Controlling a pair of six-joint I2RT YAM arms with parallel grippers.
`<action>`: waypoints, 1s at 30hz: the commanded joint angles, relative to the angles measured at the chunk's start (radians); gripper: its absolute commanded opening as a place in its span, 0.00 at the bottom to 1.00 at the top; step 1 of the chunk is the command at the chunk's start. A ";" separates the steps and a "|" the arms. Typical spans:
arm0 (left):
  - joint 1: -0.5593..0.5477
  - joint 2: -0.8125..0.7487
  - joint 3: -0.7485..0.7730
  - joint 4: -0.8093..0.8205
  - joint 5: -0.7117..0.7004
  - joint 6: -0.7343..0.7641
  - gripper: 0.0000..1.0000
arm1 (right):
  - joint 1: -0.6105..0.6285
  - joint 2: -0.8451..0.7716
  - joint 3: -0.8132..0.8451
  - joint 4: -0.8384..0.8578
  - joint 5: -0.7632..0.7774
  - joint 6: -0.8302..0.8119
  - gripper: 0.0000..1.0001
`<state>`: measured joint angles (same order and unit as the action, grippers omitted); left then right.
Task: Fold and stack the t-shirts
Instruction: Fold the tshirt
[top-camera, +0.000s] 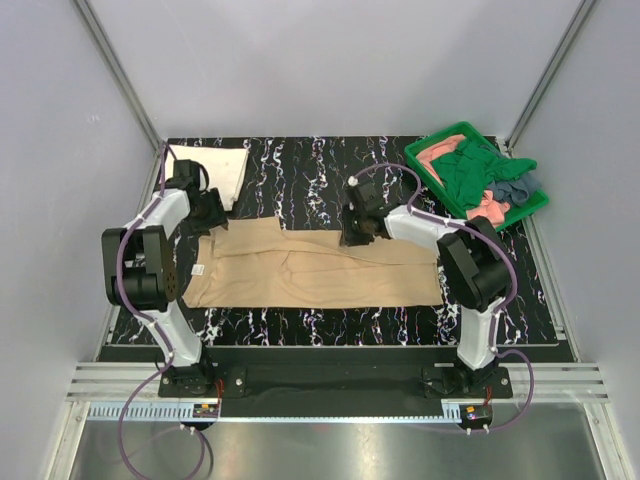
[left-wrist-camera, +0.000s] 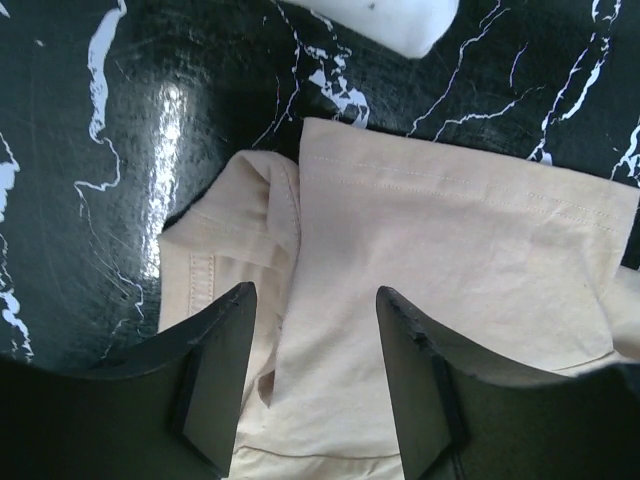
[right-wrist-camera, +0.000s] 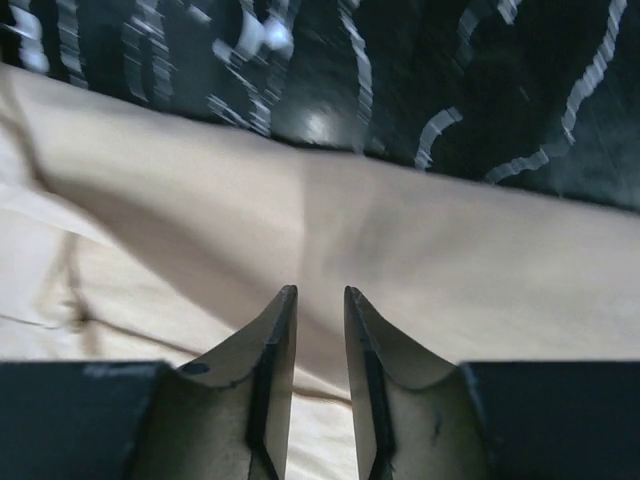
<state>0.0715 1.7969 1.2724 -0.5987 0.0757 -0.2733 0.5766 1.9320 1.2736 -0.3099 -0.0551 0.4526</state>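
Note:
A tan t-shirt lies spread lengthwise on the black marbled mat. My left gripper hovers open over its far left end, with the collar and a folded-in sleeve below the jaws. My right gripper is at the shirt's far edge near the middle. Its jaws stand nearly together, and the tan cloth lies below them. A folded cream-white shirt lies at the far left and shows in the left wrist view.
A green plastic tray at the far right holds a dark green shirt, a salmon-pink shirt and a grey-blue shirt in a heap. Grey walls close in the far side and both flanks.

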 joint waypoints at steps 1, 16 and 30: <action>-0.007 0.012 0.047 0.007 0.033 0.046 0.56 | 0.022 0.051 0.180 0.022 -0.066 -0.020 0.34; -0.009 -0.022 0.047 -0.018 0.104 0.040 0.00 | 0.101 0.425 0.651 0.074 -0.249 -0.035 0.46; -0.024 -0.079 0.005 -0.033 0.085 0.046 0.18 | 0.121 0.614 0.848 0.077 -0.318 -0.017 0.46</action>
<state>0.0498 1.7546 1.2823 -0.6353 0.1524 -0.2359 0.6857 2.5237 2.0663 -0.2543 -0.3477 0.4343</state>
